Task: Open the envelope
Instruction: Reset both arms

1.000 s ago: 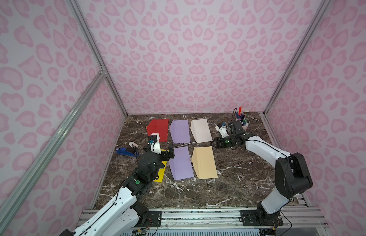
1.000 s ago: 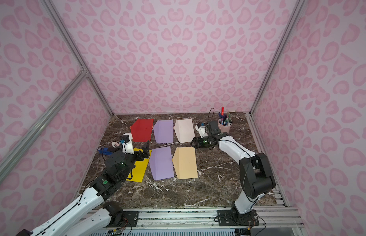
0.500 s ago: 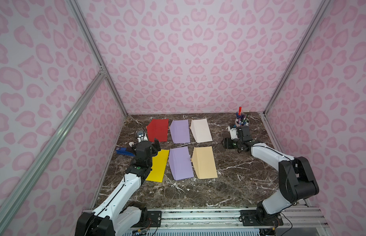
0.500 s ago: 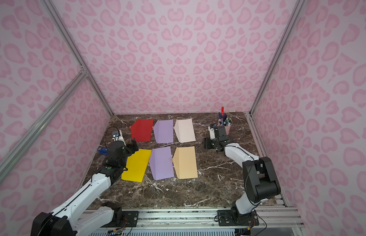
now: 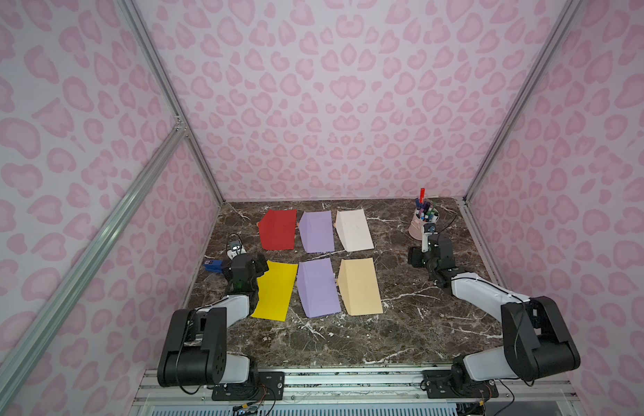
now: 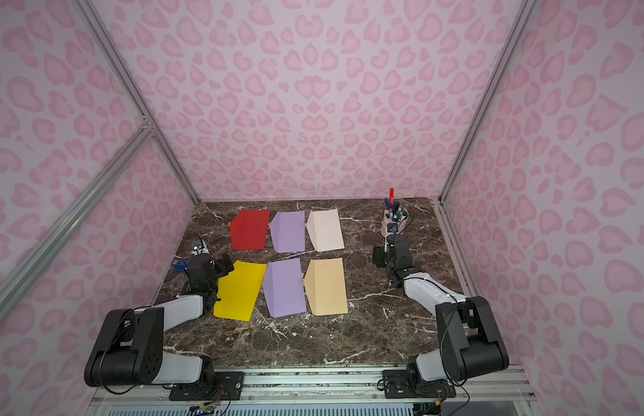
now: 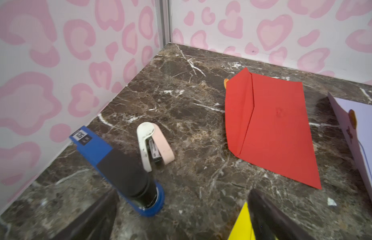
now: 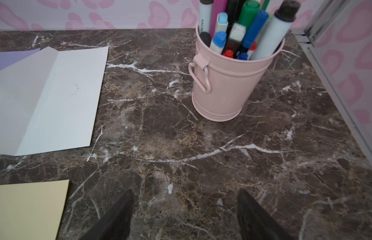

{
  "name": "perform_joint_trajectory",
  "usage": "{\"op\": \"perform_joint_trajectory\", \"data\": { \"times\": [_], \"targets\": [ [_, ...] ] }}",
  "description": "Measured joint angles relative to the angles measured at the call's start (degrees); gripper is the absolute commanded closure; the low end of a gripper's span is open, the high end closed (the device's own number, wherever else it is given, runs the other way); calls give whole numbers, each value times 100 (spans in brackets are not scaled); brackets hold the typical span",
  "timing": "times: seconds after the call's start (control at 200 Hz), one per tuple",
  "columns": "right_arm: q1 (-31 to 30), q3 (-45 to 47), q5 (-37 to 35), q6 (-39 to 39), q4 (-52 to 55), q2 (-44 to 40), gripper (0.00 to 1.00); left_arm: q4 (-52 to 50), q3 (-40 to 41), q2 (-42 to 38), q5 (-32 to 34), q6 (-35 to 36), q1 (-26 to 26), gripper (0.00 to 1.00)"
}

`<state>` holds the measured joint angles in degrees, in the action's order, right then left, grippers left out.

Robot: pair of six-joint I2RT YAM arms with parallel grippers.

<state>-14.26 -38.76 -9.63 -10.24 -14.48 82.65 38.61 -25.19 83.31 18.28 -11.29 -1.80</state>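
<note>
Several envelopes lie in two rows on the marble table (image 5: 403, 324). At the back are red (image 5: 278, 230), purple (image 5: 316, 232) and white (image 5: 354, 230) envelopes. In front are yellow (image 5: 275, 291), purple (image 5: 317, 288) and tan (image 5: 360, 286) ones. My left gripper (image 5: 246, 264) hovers open at the yellow envelope's far left corner, holding nothing. In the left wrist view its fingers (image 7: 270, 216) frame table and the blue stapler's near end, with a yellow corner (image 7: 242, 226) beside one. My right gripper (image 5: 426, 252) is open over bare table to the right of the envelopes.
A blue stapler (image 7: 110, 162) and a small pink-and-white stapler (image 7: 153, 143) lie by the left wall, close to my left gripper. A pink bucket (image 8: 226, 87) full of markers stands in the back right corner, just beyond my right gripper. Walls enclose three sides.
My left gripper has drawn back leftward off the yellow envelope, which now lies uncovered. My right gripper has moved right, away from the envelopes, and opened wider.
</note>
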Motion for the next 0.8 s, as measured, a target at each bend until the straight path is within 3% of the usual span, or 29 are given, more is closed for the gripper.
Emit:
{"op": "perform_joint_trajectory", "data": {
  "times": [0.415, 0.68, 0.8],
  "targets": [
    [140, 649, -763, 437, -1539, -306, 23, 2175, 933, 297, 188, 872, 887, 1],
    [435, 920, -660, 758, -2092, -24, 27, 3112, 1169, 531, -70, 1156, 846, 2],
    [448, 1250, -590, 925, -2544, -334, 26, 3257, 1244, 581, -214, 1244, 846, 3]
  ]
}}
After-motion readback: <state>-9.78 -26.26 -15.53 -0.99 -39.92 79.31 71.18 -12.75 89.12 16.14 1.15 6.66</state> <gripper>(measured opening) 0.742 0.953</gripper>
